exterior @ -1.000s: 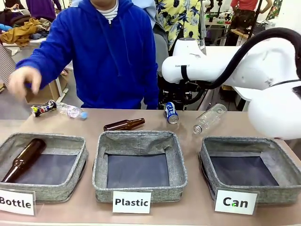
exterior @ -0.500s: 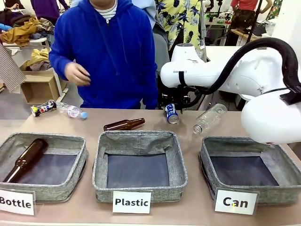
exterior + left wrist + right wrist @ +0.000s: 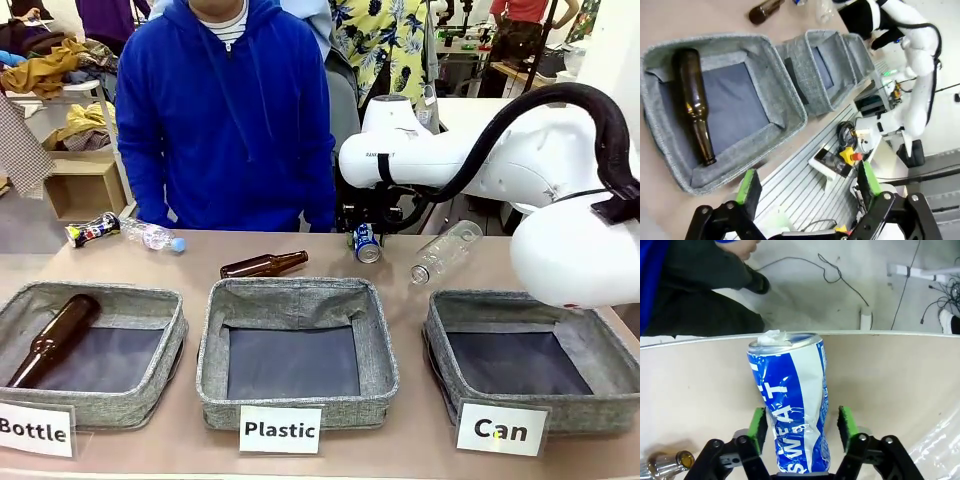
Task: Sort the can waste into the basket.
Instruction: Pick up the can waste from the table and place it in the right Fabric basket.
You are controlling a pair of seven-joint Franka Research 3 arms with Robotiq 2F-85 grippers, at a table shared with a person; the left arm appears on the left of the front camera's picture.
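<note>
Bright, even room light falls from above; the pale brown counter [image 3: 410, 440] carries only soft, short shadows. The glossy white robot arm [image 3: 470, 165] shows mild glare. The front view is sharp. Both wrist views bend straight lines near their edges. The dented blue-and-white drink can [image 3: 790, 405] is crisp close up; the brown glass bottle [image 3: 692, 105] bears small highlights.

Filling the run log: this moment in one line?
right claw: around blue can, not clamped | left claw: open | can basket: empty
</note>
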